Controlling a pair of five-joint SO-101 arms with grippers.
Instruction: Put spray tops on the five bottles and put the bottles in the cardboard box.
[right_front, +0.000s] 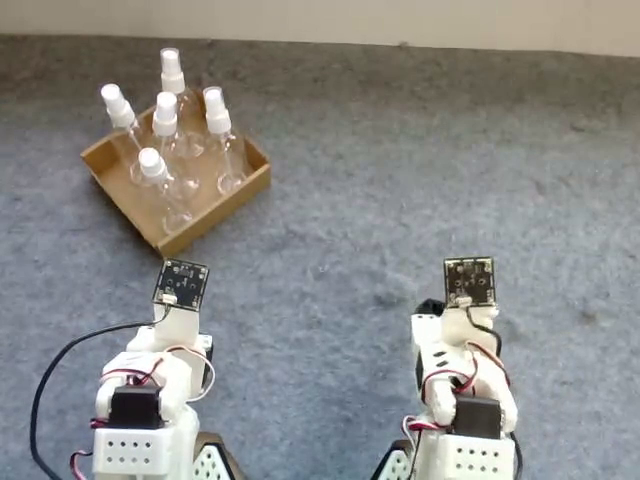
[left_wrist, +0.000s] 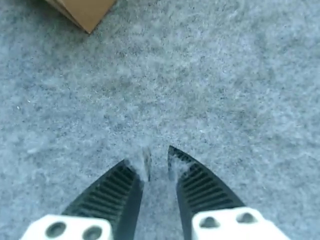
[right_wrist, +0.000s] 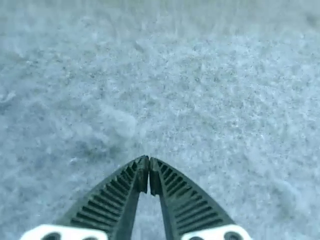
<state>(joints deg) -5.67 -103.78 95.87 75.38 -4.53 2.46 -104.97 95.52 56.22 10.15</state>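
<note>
Grey felt (right_front: 400, 180) covers the table, and both arms sit folded back at its near edge, the left arm (right_front: 160, 385) and the right arm (right_front: 460, 375) well apart from each other. The left gripper (left_wrist: 158, 160) points down at the felt with its two black ribbed fingers (left_wrist: 197, 187) parted by a narrow gap, loosened rather than wide, and the gap holds only bare felt. Whether the tips touch the cloth cannot be told. One corner of the cardboard box (left_wrist: 82, 10) lies beyond this gripper, apart from it. The right gripper (right_wrist: 149, 167) is pressed closed, its ribbed fingers (right_wrist: 112, 200) meeting at the tips with the thinnest seam between them. It grasps no object and has plain felt beneath it. In the high view the cardboard box (right_front: 225, 208) sits at the far left of the table, turned at an angle, ahead of the left arm. All five clear bottles (right_front: 172, 145) are inside it, crowded together, and each one wears a white spray top (right_front: 165, 112). They stand or lean within the low walls, and none of them is touched by either arm.
</note>
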